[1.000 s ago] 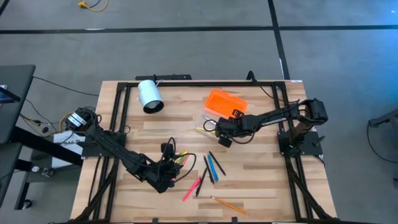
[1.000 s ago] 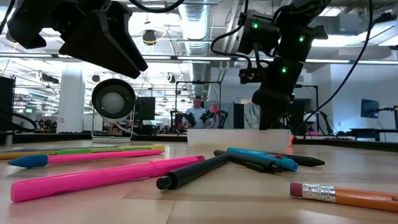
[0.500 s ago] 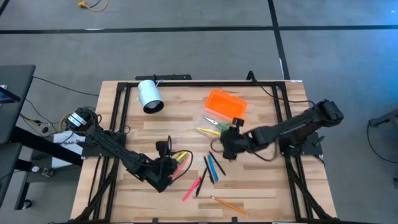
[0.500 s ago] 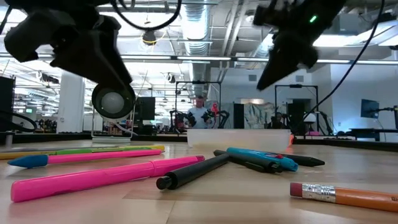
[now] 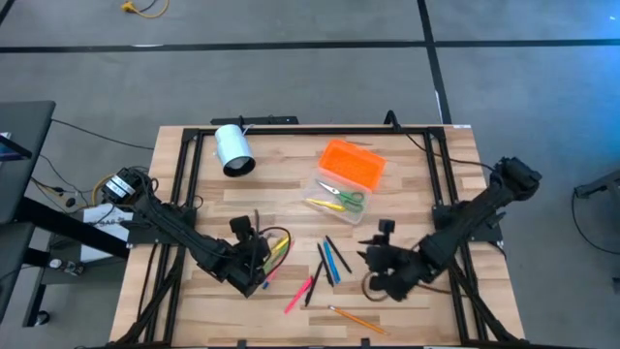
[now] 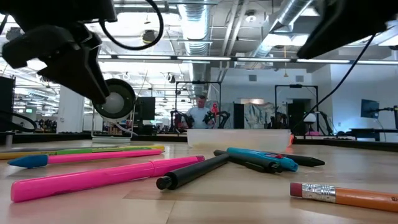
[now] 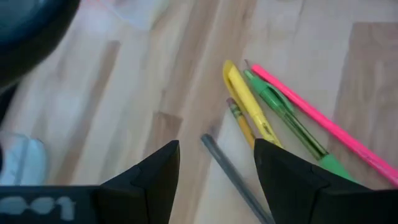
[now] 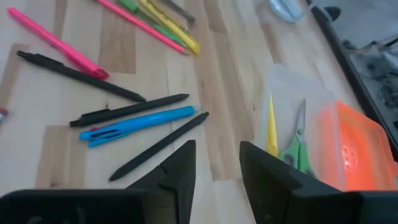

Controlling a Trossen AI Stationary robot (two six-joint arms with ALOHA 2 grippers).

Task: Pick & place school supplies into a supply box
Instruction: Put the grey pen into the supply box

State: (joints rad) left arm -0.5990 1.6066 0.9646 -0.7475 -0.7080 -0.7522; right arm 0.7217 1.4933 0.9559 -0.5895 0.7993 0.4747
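The supply box's clear base (image 5: 339,199) holds green-handled scissors (image 5: 341,191) and a yellow pen (image 8: 272,127). Its orange lid (image 5: 354,163) lies at its far side. My left gripper (image 5: 260,254) is open and empty. It stands just left of a bundle of yellow (image 7: 249,102), green (image 7: 286,118) and pink (image 7: 317,118) pens, with a grey pencil (image 7: 233,177) ahead between its fingers. My right gripper (image 5: 371,260) is open and empty above the table, right of the blue (image 5: 330,260) and black pens.
A white cylinder (image 5: 232,148) lies on its side at the far left. A pink pen (image 5: 298,292) and an orange pencil (image 5: 354,318) lie near the front edge. Black frame rails run along the table's left, right and far sides.
My right gripper has drawn back from the supply box toward the table's near right and risen, leaving the scissors and yellow pen uncovered in the clear base. My left gripper has shifted a little toward the table's left, away from the pen bundle.
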